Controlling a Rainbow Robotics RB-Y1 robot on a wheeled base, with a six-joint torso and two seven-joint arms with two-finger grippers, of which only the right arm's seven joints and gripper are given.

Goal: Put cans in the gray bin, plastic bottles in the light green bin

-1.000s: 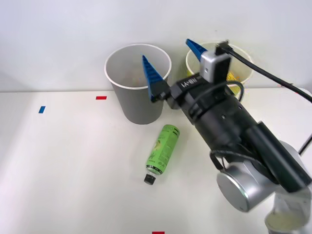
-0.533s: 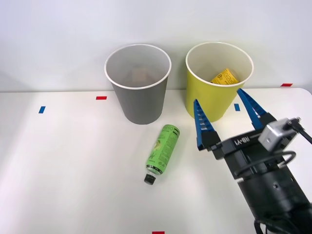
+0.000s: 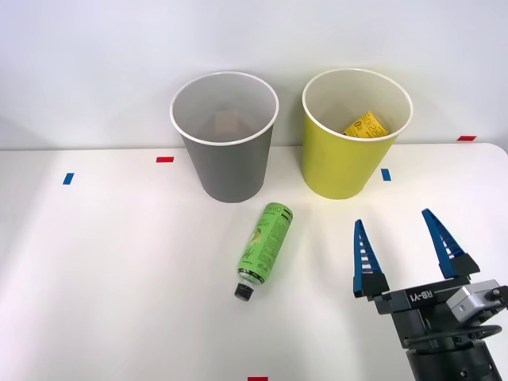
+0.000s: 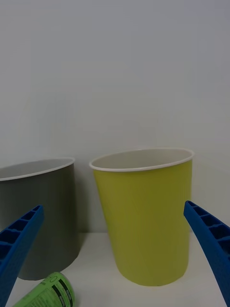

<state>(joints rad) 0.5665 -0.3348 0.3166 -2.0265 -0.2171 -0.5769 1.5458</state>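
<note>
Pincer, right arm: the right pincer [image 3: 410, 252] hovers well above the near right of the surface [image 3: 103, 262], fingers spread wide and pointing away toward the bins, nothing held between them.
Bottle: the plastic bottle [image 3: 264, 248] lies on its side on the bare surface, in front of the gap between the two bins and apart from both.
Bottle axis: long axis runs near-to-far with a slight slant; the black cap [image 3: 243, 292] points toward the robot and a little left, the base points at the bins.
Bearing from pincer: the bottle lies to the pincer's left and slightly ahead of it, near but apart; its base end [image 4: 48, 291] sits beside the left finger in the wrist view.
Gray bin: the gray bin [image 3: 226, 171] stands upright at the back, left of centre; something reddish-brown shows dimly inside, too unclear to identify.
Light green bin: the light green bin [image 3: 341, 171] stands upright to the right of the gray one, directly ahead of the pincer; a yellow packet [image 3: 364, 126] rests inside.
Judged next move: a shift leftward and a wrist turn to close across the bottle's narrow width.
</note>
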